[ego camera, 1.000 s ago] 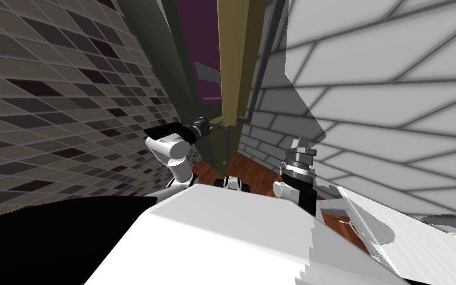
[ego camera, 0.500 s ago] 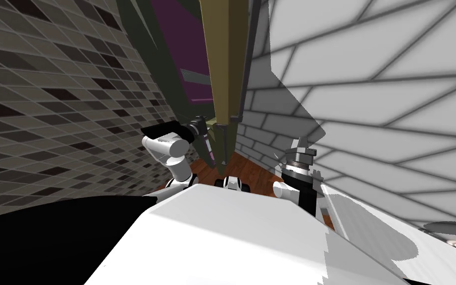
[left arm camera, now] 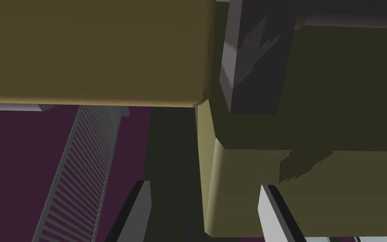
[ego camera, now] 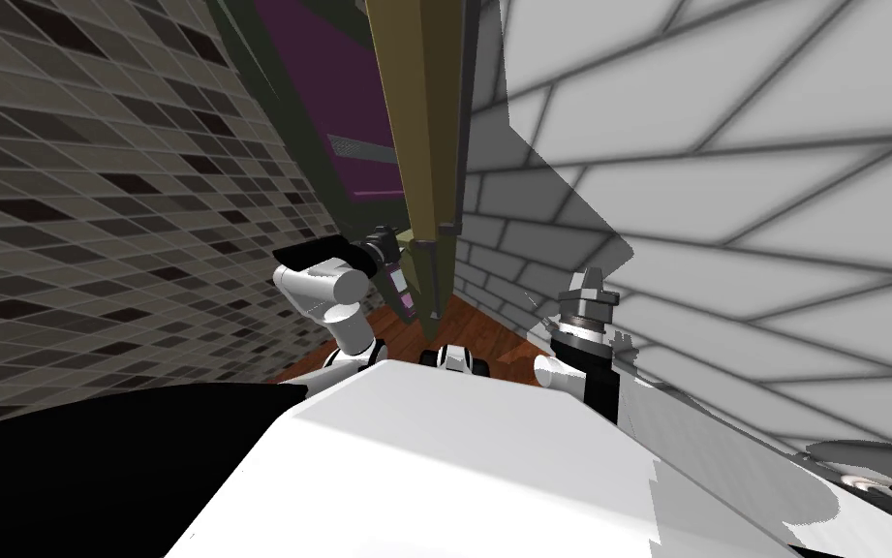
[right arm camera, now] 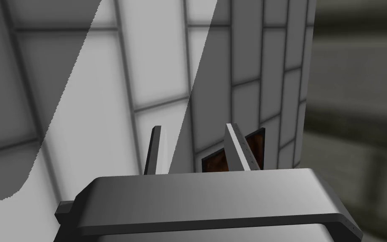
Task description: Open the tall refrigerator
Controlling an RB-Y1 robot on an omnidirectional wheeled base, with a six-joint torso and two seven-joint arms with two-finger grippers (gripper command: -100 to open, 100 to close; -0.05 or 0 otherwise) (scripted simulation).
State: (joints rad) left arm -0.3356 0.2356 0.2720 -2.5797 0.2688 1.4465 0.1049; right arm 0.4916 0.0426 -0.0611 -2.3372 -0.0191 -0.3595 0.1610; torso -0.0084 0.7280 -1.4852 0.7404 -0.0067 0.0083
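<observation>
The tall refrigerator has a dark green body (ego camera: 274, 97), a purple inside (ego camera: 337, 107) and an olive door (ego camera: 424, 116) that stands ajar, seen edge-on. In the left wrist view the olive door (left arm camera: 87, 50) has a dark grey handle (left arm camera: 255, 63), and a grey wire shelf (left arm camera: 83, 168) crosses the purple inside. My left gripper (ego camera: 397, 262) (left arm camera: 205, 214) is at the door's edge, open; the corner of an olive lower panel (left arm camera: 238, 189) lies between its fingers. My right gripper (ego camera: 591, 279) (right arm camera: 196, 147) points up beside the white tiled wall, open, holding nothing.
A dark mosaic wall (ego camera: 95, 194) runs along the left and a white tiled wall (ego camera: 724, 145) along the right. A strip of wooden floor (ego camera: 477, 329) shows between them. A white counter with a grey round object (ego camera: 870, 465) is at the lower right.
My view has turned, so the refrigerator has slid left in the picture and more of its purple inside shows. My left gripper stays at the door's edge. The right arm has not moved.
</observation>
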